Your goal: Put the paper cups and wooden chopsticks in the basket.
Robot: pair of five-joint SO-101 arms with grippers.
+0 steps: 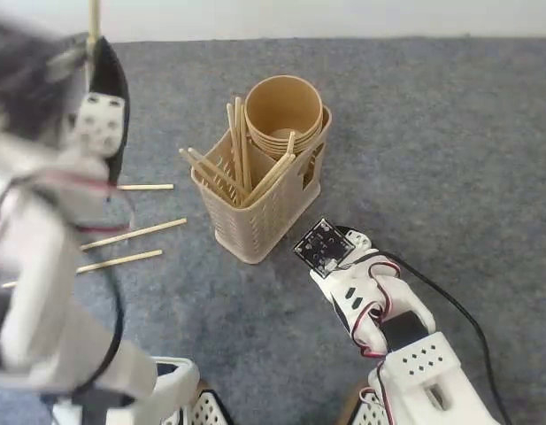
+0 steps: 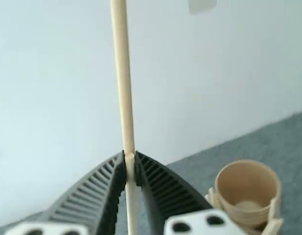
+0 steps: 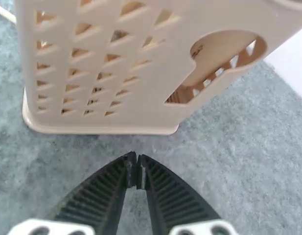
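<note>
Mid-carry: pinches one chopstick (image 2: 122, 73) upright in left jaws, at 10 o'clock of basket (image 1: 264, 221) holding cups (image 1: 295, 133). Holds right jaws pressed together, empty, at 5 o'clock. Next, likely: swing over basket, lower tip, release.

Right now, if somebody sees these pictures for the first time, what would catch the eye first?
Probably the left gripper, shut on one chopstick that sticks out far past its fingertips. Next comes the basket in the middle of the carpet, holding stacked paper cups and a bundle of chopsticks. Three loose chopsticks lie on the carpet to its left in the high view.
</note>
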